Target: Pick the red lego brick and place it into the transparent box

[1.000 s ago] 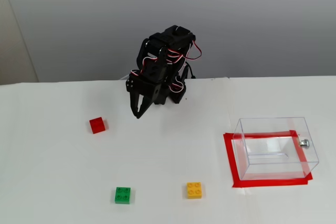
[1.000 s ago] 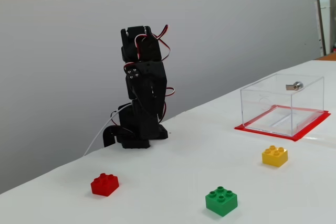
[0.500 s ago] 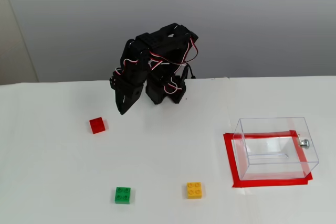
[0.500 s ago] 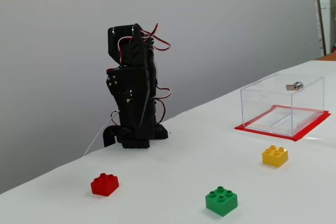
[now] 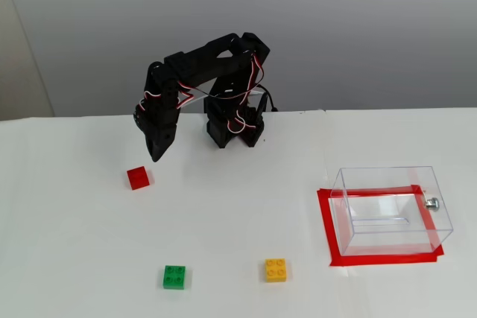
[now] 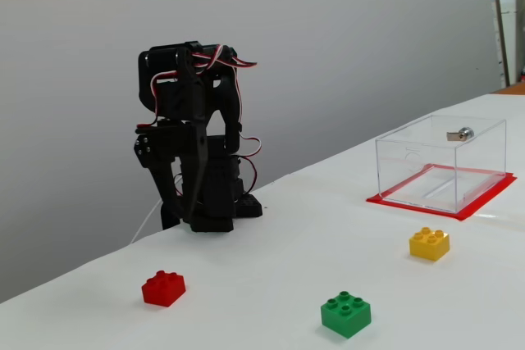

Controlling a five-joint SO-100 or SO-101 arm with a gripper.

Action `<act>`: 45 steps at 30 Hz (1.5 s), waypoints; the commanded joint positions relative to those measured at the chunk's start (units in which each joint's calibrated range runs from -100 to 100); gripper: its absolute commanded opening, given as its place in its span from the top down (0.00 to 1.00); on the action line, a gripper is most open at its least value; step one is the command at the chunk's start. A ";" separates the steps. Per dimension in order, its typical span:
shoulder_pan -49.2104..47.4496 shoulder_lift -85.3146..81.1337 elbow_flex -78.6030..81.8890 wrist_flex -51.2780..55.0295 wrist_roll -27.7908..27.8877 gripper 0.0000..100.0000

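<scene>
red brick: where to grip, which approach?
Grip the red lego brick across two opposite flat side walls, coming from above. It sits flat on the table, studs up, with nothing beside it. The gripper hangs just above and behind it, so a short descent probably suffices.

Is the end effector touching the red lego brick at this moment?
Apart. In a fixed view the end effector tip hangs above and behind the red lego brick, with bare white table between them.

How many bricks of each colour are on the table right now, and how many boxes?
Red lego brick: 1
Green brick: 1
Yellow brick: 1
Transparent box: 1
Total: 4 things, 3 bricks and 1 box
</scene>
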 commanded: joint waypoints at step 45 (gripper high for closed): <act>3.03 11.29 -0.13 -3.09 0.41 0.67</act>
